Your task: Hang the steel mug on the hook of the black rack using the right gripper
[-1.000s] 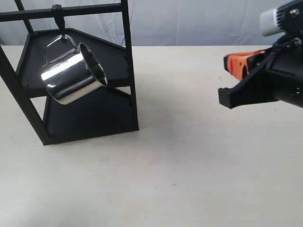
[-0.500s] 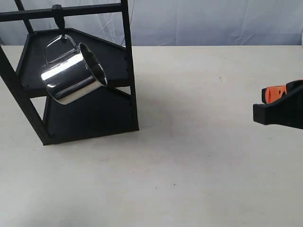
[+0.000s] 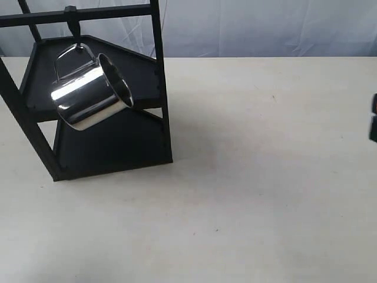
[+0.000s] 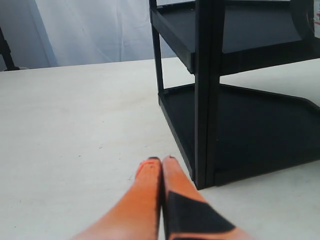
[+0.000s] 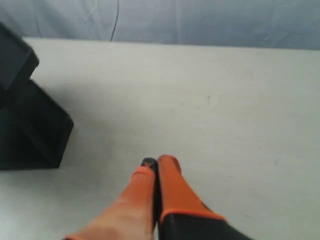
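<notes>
The steel mug (image 3: pixel 89 90) hangs tilted by its looped handle from the hook (image 3: pixel 73 22) on the top crossbar of the black rack (image 3: pixel 112 138), at the left of the exterior view. My right gripper (image 5: pixel 157 162) is shut and empty above the bare table, far from the rack (image 5: pixel 27 125); only a dark sliver of that arm (image 3: pixel 373 121) shows at the exterior view's right edge. My left gripper (image 4: pixel 160 161) is shut with nothing in it, close beside the rack's corner post (image 4: pixel 205 100). The mug is out of the right wrist view and only partly in the left one.
A pale table (image 3: pixel 253 177) stretches right of the rack. A wrinkled white-blue cloth backdrop (image 3: pixel 265 26) hangs behind the table's far edge.
My right arm has drawn back to the right, almost leaving the exterior view. The mug hangs still on the hook.
</notes>
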You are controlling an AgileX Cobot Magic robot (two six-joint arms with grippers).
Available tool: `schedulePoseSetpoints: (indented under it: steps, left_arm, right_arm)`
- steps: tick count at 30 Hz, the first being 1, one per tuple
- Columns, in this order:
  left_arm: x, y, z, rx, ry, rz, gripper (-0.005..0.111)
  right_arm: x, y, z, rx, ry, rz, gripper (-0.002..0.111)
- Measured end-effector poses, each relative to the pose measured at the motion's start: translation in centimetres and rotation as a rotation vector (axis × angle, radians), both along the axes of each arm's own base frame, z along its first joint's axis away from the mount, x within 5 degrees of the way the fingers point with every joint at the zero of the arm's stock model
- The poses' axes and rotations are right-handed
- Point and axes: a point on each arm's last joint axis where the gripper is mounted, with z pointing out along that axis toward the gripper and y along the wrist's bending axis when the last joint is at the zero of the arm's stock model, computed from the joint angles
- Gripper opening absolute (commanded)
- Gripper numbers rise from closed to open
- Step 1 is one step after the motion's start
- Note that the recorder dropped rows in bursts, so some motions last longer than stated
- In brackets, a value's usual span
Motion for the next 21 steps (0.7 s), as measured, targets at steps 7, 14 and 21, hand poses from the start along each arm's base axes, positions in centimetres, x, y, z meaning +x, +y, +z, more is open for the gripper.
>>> schedulePoseSetpoints:
  steps: [7,14,21]
  left_arm:
    - [0.0,0.0,0.0,0.000,0.000,0.000,0.000]
    - [0.0,0.0,0.0,0.000,0.000,0.000,0.000]
    - [0.0,0.0,0.0,0.000,0.000,0.000,0.000]
  right_arm:
    - [-5.0,-2.9,-2.7,0.012,-0.153,-0.173,0.000]
    - [-5.6,-2.9,-6.0,-0.047,-0.195,-0.142,0.000]
    - [-5.5,-2.0,-11.0,-0.074,-0.159,-0.029,0.000]
